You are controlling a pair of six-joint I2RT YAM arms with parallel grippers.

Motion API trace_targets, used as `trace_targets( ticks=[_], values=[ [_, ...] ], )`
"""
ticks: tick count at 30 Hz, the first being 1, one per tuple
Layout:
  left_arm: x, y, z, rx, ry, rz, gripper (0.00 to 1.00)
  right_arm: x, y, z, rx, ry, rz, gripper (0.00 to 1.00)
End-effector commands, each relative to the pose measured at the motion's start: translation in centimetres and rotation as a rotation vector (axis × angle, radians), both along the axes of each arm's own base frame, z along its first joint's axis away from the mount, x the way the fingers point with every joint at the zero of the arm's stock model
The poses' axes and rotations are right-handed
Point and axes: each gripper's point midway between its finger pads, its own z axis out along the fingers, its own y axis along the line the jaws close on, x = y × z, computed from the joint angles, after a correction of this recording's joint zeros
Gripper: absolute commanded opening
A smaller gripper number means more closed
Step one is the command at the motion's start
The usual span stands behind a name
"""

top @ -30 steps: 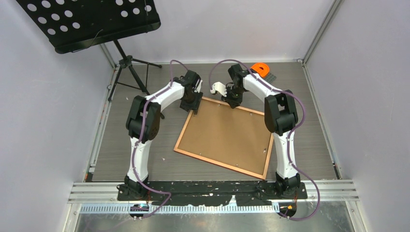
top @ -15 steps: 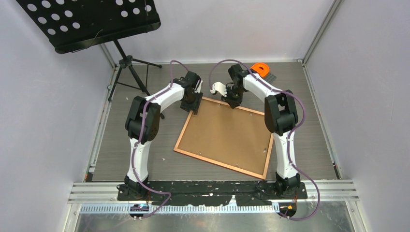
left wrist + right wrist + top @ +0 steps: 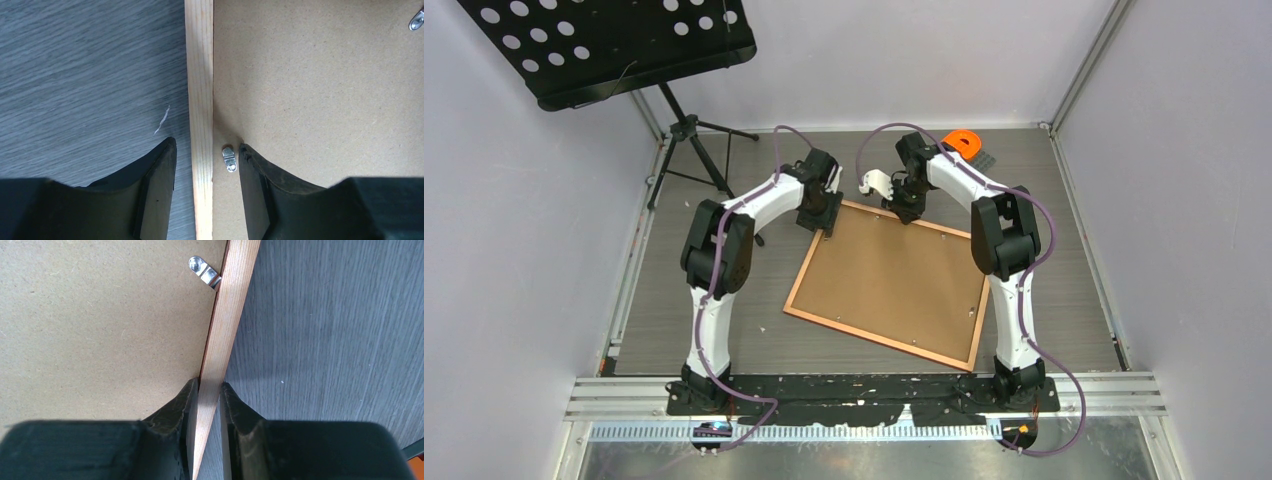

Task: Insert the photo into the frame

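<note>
Frame (image 3: 811, 262) lies back-up on table (image 3: 1064, 290), board (image 3: 894, 280) in; photo not visible. Right tool (image 3: 210, 387) clenched on far rail. Left tool (image 3: 206, 150) released, straddling left rail by clip (image 3: 229, 159). Best to close left on the clip, turning it toward the rail to lock the board in.

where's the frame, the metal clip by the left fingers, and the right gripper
frame (image 3: 200, 75), left wrist view, wooden border
metal clip (image 3: 229, 158), left wrist view, its middle
right gripper (image 3: 209, 386), right wrist view, between its fingertips
</note>
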Motion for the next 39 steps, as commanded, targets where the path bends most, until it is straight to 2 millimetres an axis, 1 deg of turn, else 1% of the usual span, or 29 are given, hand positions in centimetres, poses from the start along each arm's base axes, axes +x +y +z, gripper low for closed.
trace_targets(
  ticks=[1,6,10,17,20,24,29,39],
  values=[
    [-0.5,0.5,1.3,0.007,-0.021,0.004,0.49,-1.4,0.2,-1.0,-0.008,0.041,0.024,0.06],
    [-0.7,0.4,1.6,-0.003,-0.020,0.002,0.53,-1.4,0.1,-1.1,-0.010,0.043,0.022,0.06],
    [-0.4,0.4,1.5,0.000,-0.024,0.003,0.53,-1.4,0.2,-1.0,-0.009,0.042,0.023,0.06],
    [0.2,0.1,0.9,0.002,-0.017,0.005,0.45,-1.6,0.1,-1.0,-0.013,0.044,0.021,0.06],
    [0.4,0.2,1.1,-0.002,-0.020,0.008,0.42,-1.6,0.1,-1.0,-0.013,0.045,0.022,0.06],
    [0.6,0.5,1.5,-0.007,-0.028,0.015,0.40,-1.6,0.1,-1.2,-0.015,0.048,0.023,0.06],
    [0.7,0.6,2.0,-0.017,-0.036,0.021,0.38,-1.5,0.1,-1.2,-0.014,0.045,0.023,0.06],
    [0.2,0.6,2.3,-0.033,-0.036,0.021,0.29,-1.7,0.0,-1.4,-0.017,0.051,0.021,0.06]
  ],
)
